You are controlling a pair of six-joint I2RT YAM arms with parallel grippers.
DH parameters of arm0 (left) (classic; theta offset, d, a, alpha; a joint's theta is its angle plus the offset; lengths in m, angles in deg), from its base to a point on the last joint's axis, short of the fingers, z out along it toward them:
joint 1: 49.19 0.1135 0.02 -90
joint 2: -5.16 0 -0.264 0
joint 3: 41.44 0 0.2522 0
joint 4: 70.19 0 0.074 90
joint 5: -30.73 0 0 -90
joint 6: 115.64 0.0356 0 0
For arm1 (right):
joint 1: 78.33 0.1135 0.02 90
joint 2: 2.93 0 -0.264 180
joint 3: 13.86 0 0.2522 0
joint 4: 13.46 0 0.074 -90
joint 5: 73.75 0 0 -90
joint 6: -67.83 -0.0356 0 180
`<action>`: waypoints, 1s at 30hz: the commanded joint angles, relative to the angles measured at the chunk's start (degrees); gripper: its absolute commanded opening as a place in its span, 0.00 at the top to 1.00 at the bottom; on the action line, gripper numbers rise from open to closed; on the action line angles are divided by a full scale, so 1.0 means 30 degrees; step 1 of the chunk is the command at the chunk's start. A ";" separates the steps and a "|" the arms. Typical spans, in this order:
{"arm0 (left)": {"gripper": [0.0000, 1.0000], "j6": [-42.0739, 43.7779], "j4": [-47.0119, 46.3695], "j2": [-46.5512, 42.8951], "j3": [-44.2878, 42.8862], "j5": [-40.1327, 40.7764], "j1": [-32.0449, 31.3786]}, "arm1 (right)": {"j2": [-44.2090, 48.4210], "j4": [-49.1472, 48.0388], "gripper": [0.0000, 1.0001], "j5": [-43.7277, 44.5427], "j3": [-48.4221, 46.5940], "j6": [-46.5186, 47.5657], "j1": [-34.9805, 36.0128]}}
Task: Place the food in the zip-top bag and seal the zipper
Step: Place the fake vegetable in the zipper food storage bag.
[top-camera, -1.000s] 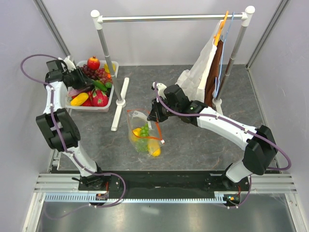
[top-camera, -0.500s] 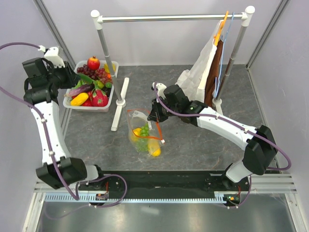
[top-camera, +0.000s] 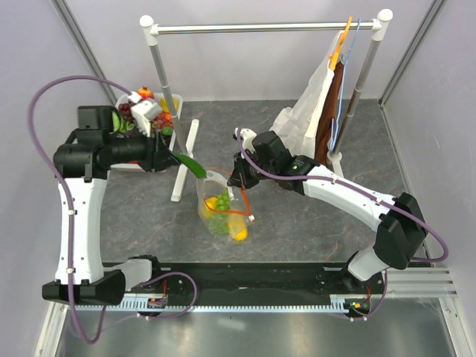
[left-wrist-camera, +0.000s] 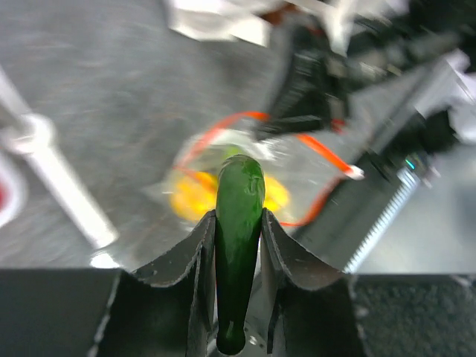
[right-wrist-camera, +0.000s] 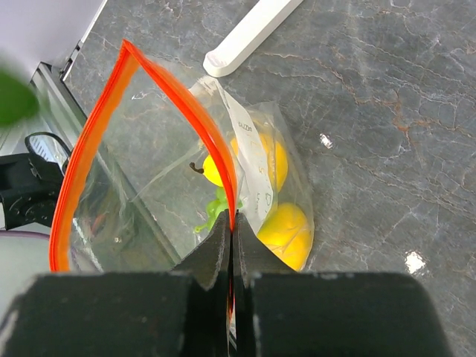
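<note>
The zip-top bag [top-camera: 218, 202] stands in the middle of the table, clear, with its mouth held wide. Its orange-red zipper [right-wrist-camera: 183, 113] forms a loop. My right gripper [right-wrist-camera: 232, 222] is shut on that edge, also seen from above [top-camera: 236, 178]. Inside lie yellow fruits [right-wrist-camera: 288, 232] and green grapes [right-wrist-camera: 214, 211]. My left gripper [left-wrist-camera: 238, 217] is shut on a long green pepper [left-wrist-camera: 239, 216]. From above, the pepper [top-camera: 190, 165] hangs just left of the bag's mouth, at the tip of the left gripper [top-camera: 175, 157]. In the left wrist view the bag [left-wrist-camera: 223, 167] lies beyond the pepper's tip.
A white tray [top-camera: 176, 123] with more food stands at the back left, partly hidden by my left arm. The clothes rack's white foot [top-camera: 186, 160] lies between tray and bag. A white cloth [top-camera: 312, 111] hangs on the rack at the right.
My left arm has swung from the tray towards the bag, carrying the green pepper. The right gripper and the bag have stayed where they were.
</note>
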 commanded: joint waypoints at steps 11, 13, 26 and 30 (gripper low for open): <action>0.89 -0.2198 -0.1269 0.1241 0.2449 0.1702 -0.7797 | 0.1246 -0.0801 1.00 -0.0442 -0.0607 -0.0079 0.0276; 0.87 -0.2168 -0.1182 0.1740 0.2479 0.1585 -0.8557 | 0.1305 -0.0889 1.00 -0.0559 -0.0607 -0.0138 0.0334; 0.24 -0.3105 -0.1446 0.3296 0.3598 0.0440 -0.8973 | 0.1832 -0.1299 1.00 -0.0882 -0.0578 -0.0109 0.0452; 0.00 -0.3281 -0.1066 0.3382 0.1284 -0.0664 -0.6371 | 0.1978 -0.1445 1.00 -0.1058 -0.0286 0.0358 0.0452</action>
